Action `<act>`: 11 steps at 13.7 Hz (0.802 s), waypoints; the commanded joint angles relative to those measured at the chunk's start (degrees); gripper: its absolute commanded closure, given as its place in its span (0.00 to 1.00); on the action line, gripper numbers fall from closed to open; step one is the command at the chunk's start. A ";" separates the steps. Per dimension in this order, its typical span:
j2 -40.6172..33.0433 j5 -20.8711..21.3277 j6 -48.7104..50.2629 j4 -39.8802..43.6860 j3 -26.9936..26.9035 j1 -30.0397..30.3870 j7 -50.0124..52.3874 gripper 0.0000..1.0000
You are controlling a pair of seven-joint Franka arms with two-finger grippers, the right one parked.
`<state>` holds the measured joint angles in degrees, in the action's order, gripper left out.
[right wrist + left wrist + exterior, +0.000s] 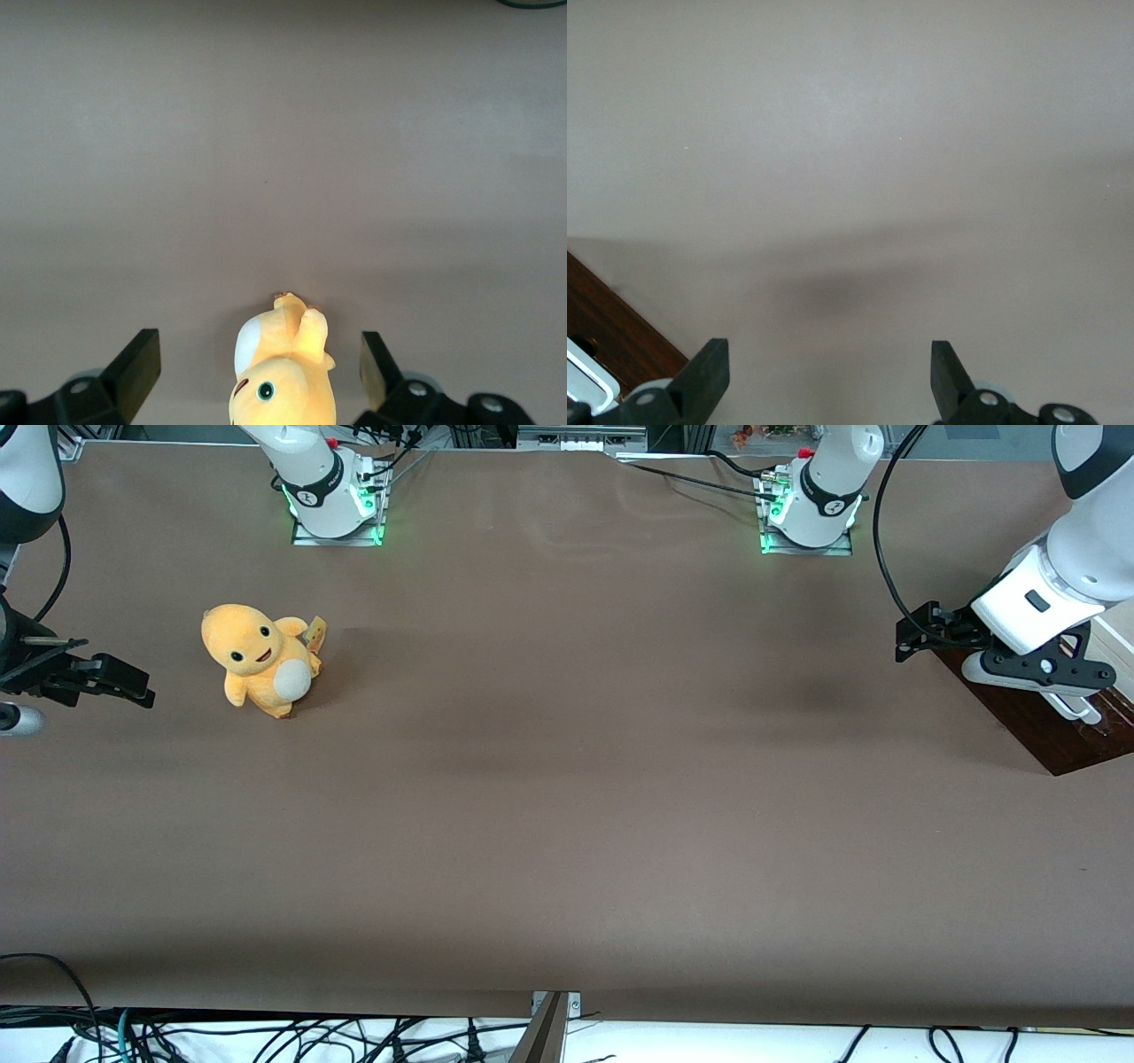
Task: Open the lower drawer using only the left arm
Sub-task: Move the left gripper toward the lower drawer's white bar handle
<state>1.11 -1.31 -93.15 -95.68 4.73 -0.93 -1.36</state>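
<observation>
Brown matting covers the whole table [567,824], which is seen from the front with cables hanging along its near edge and two short white bases lit green [337,500] standing at the edge farthest from the camera. At the working arm's end of the table the left arm [1076,558], large, white and banded in dark grey, is seen reaching in with a black cable [881,558] looped beside it. Its gripper [830,376] is held above the table just beside the lower drawer [1050,731], and its two black fingers [709,367] are spread wide apart with nothing between them; matting and, at the lower left, part of the drawer and its handle are seen past them in the wrist view. The drawer's dark brown front is shown at the table's edge under the arm's wrist, with the white-silver bar handle [1076,708] lying along it; how far the drawer is pulled out cannot be told. Toward the parked arm's end of the table a small yellow plush toy [257,660] with a white belly is seen sitting upright, well apart from the drawer
</observation>
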 commanded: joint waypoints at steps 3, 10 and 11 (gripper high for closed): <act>0.91 0.70 1.40 1.99 -0.07 -0.22 -0.40 0.00; 1.53 0.70 1.31 2.17 -0.08 -0.57 0.48 0.00; 1.53 0.70 1.31 2.25 -0.07 -0.57 0.48 0.00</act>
<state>1.41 -1.31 -93.15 -95.64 4.74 -0.95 -1.32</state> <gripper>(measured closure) 0.000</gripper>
